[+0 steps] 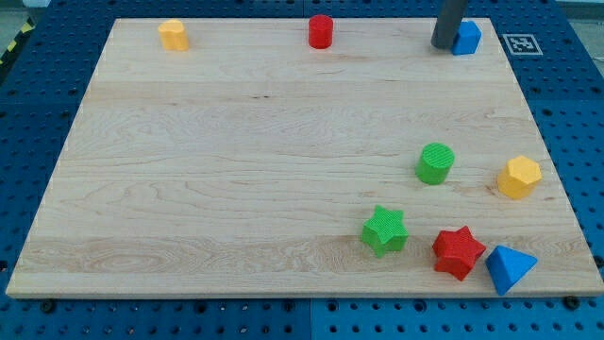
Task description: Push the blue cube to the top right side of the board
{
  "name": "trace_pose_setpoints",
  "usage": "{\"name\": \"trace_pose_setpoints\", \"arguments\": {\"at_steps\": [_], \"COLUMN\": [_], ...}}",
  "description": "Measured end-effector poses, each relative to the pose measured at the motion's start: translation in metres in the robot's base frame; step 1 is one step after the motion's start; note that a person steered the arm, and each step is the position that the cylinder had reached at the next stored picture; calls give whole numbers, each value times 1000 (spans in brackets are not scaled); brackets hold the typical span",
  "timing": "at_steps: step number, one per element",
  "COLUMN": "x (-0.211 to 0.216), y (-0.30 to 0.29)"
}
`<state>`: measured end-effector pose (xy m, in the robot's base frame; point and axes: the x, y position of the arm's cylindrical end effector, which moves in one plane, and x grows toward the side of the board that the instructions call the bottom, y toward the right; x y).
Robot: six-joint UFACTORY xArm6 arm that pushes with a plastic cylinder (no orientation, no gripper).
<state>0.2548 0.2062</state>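
My tip (443,46) has no pincer and touches the blue cube (466,38) at its nine o'clock. The cube sits at the pale wooden board's (236,170) top right corner, close to both edges.

A pale wooden board (236,161) lies on a blue perforated bench (28,113). A black-and-white square marker (520,43) sits at the view's top right; yellow-black striped tape (13,47) edges the top left.

— What stood along the top of the wooden board (236,170)?
— A yellow block (174,35) and a red cylinder (321,31).
— And lower right?
— A green cylinder (435,163), yellow block (519,177), green star (384,230), red star (458,251), blue triangular block (510,267).
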Motion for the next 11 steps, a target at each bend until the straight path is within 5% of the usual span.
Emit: {"name": "trace_pose_setpoints", "arguments": {"at_steps": [3, 11], "x": [32, 5], "y": [10, 45]}}
